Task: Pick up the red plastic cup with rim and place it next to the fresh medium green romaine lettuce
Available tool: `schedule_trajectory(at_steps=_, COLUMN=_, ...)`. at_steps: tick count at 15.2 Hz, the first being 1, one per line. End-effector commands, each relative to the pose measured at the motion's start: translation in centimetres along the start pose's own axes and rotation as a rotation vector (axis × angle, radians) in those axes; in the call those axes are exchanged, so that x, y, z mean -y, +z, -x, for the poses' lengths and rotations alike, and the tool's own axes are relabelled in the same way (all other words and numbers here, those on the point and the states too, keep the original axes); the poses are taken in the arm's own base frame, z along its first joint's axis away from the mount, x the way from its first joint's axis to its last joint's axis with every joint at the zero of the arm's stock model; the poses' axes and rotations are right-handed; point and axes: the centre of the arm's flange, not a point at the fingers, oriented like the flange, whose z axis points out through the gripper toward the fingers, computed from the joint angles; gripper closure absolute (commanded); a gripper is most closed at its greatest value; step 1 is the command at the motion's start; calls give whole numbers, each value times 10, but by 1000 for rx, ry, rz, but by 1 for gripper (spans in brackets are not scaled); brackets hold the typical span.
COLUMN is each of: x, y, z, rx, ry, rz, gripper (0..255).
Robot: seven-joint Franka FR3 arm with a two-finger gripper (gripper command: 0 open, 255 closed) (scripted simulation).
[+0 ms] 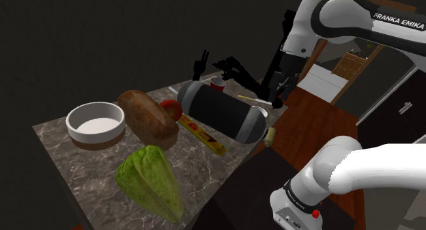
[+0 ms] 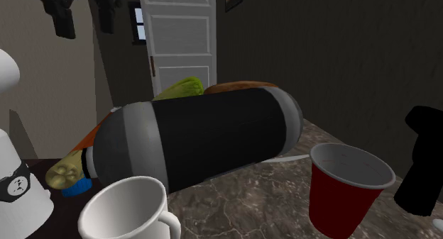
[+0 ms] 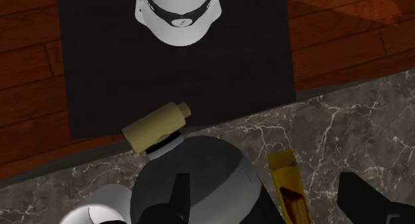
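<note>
The red cup (image 1: 217, 83) with a rim stands upright at the far side of the marble table (image 1: 68, 150); in the second exterior view the cup (image 2: 348, 191) is close, beside a white mug (image 2: 128, 213). The green romaine lettuce (image 1: 150, 181) lies at the near end of the table, and its tip (image 2: 181, 87) peeks over a big black bottle. My gripper (image 1: 280, 92) hangs open and empty above the table's edge, toward the shoulder view's right of the cup. Its fingers (image 3: 176, 203) stand wide apart over the bottle's grey shoulder.
The large black bottle (image 1: 222, 112) with a tan cap (image 3: 156, 126) lies between cup and lettuce. A brown bread loaf (image 1: 147, 116), a white bowl (image 1: 95, 123) and a long yellow box (image 3: 289, 186) also lie there. Black shapes (image 1: 232, 65) stand behind the cup.
</note>
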Motion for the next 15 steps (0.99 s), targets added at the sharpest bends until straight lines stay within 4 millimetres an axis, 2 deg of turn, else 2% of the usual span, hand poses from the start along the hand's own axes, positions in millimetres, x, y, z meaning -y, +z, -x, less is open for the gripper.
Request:
schedule_trajectory(at_steps=1, x=0, y=0, z=0, rx=0, ry=0, rz=0, gripper=0)
schedule_trajectory(at_steps=15, x=-56, y=35, z=-159, rx=-85, ry=25, rz=14, gripper=0)
